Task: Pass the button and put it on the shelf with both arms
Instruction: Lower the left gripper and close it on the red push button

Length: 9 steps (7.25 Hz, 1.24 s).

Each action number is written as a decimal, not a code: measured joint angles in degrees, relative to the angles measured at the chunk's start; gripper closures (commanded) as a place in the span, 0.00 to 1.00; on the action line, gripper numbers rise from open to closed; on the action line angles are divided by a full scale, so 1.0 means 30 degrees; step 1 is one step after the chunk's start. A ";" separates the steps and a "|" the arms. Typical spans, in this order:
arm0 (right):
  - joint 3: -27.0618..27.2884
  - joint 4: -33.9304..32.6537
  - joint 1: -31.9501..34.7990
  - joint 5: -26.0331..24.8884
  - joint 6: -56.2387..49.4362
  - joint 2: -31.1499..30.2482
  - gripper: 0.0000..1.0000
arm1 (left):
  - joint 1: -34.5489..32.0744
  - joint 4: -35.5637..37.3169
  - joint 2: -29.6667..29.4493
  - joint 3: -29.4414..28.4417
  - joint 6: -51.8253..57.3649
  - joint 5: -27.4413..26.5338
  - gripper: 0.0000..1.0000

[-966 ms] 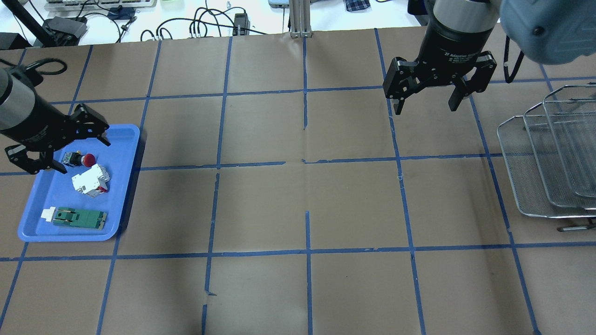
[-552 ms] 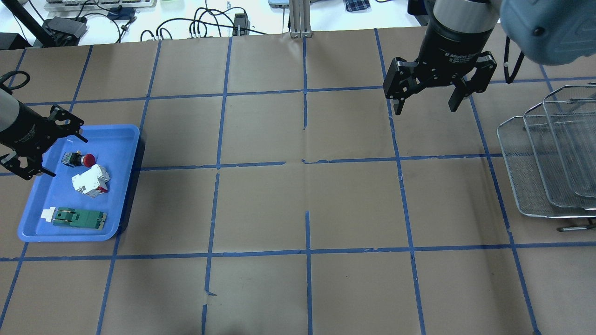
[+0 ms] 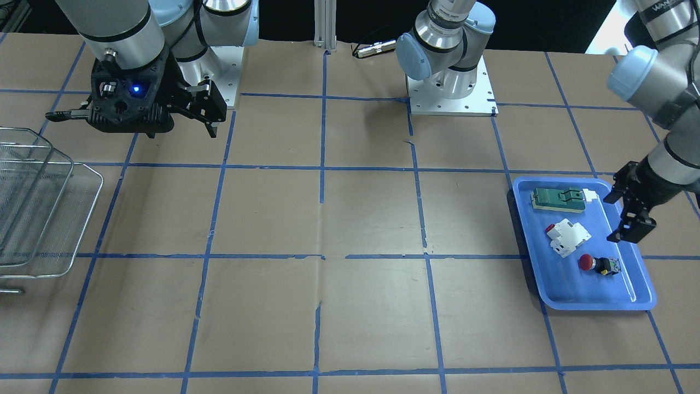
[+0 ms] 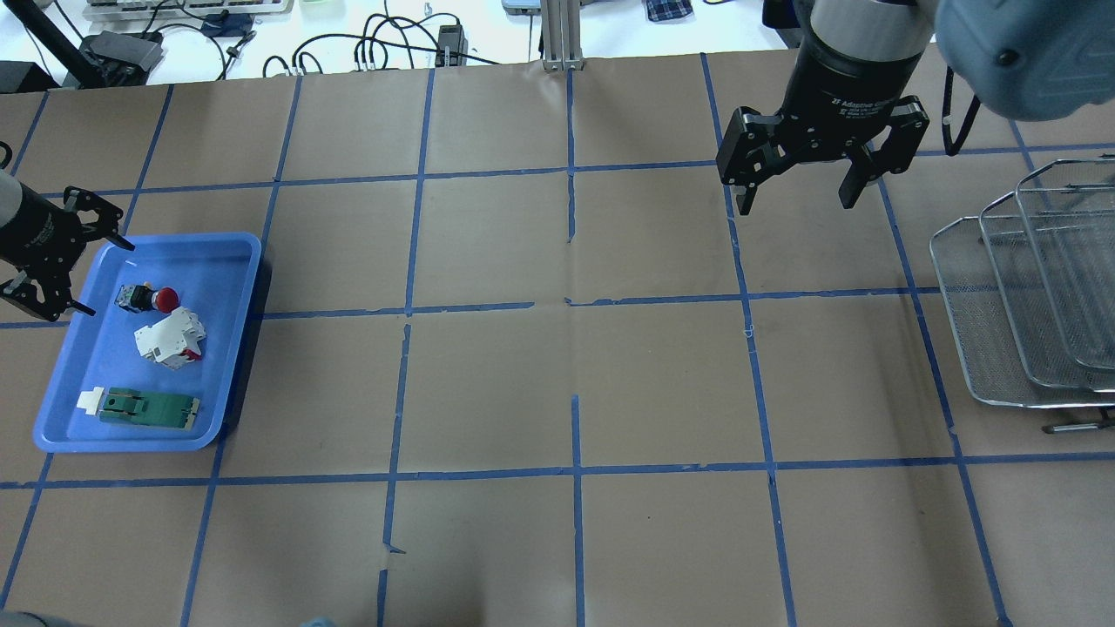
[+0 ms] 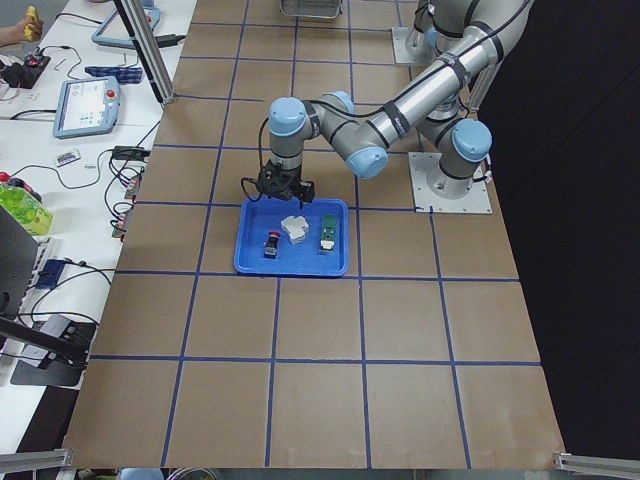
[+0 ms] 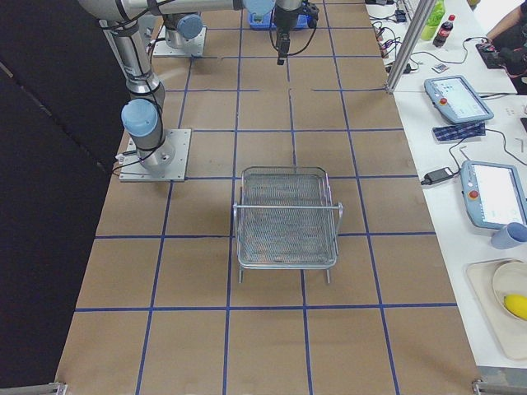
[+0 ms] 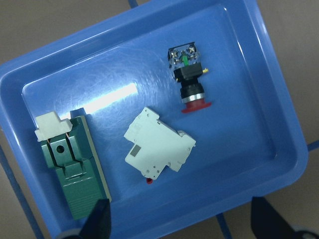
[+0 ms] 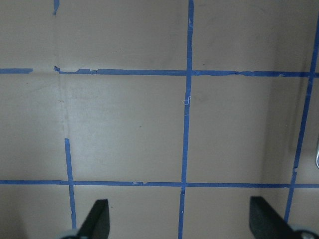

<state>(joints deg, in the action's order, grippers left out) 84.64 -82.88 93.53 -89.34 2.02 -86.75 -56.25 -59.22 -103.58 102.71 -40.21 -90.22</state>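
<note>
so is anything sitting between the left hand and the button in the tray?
Nothing visible. The open left hand is well above the blue tray, with only open air between it and the button. The white block lies beyond the button, out of the approach.

Brown paper covers the desk (image 4: pixel 575 540), gridded with blue tape lines (image 4: pixel 575 475). Past its far edge runs a white bench (image 4: pixel 488 35) strewn with black cables (image 4: pixel 383 39) and teach pendants (image 5: pixel 85 105). The opposite edge meets a black backdrop (image 5: pixel 580 250).
</note>
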 measured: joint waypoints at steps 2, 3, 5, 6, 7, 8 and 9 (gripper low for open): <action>0.0000 -0.0019 0.0003 0.0011 0.0000 0.0000 0.00 | 0.0471 0.0111 -0.2106 -0.1520 -0.0698 -0.0019 0.00; 0.0000 -0.0020 -0.0001 0.0012 0.0000 0.0000 0.00 | 0.0767 0.0115 -0.3017 -0.2033 -0.0978 -0.0011 0.00; 0.0000 -0.0017 -0.0005 0.0013 -0.0001 0.0000 0.00 | 0.1041 0.0132 -0.4427 -0.2626 -0.1724 0.0009 0.00; 0.0000 -0.0015 -0.0001 0.0013 0.0000 0.0000 0.00 | 0.1069 0.0138 -0.4950 -0.2931 -0.2109 0.0007 0.00; 0.0000 -0.0022 0.0003 0.0013 0.0000 0.0000 0.00 | 0.1087 0.0141 -0.5444 -0.3220 -0.2290 -0.0005 0.00; 0.0000 -0.0022 0.0007 0.0013 0.0000 -0.0001 0.00 | 0.1152 0.0140 -0.5840 -0.3402 -0.2356 -0.0011 0.00; 0.0000 -0.0016 0.0010 0.0012 0.0000 0.0000 0.00 | 0.1254 0.0142 -0.6124 -0.3479 -0.2450 -0.0021 0.01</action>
<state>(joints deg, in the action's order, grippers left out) 84.64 -82.93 93.56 -89.30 2.02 -86.75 -52.49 -58.80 -121.95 92.27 -47.56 -90.28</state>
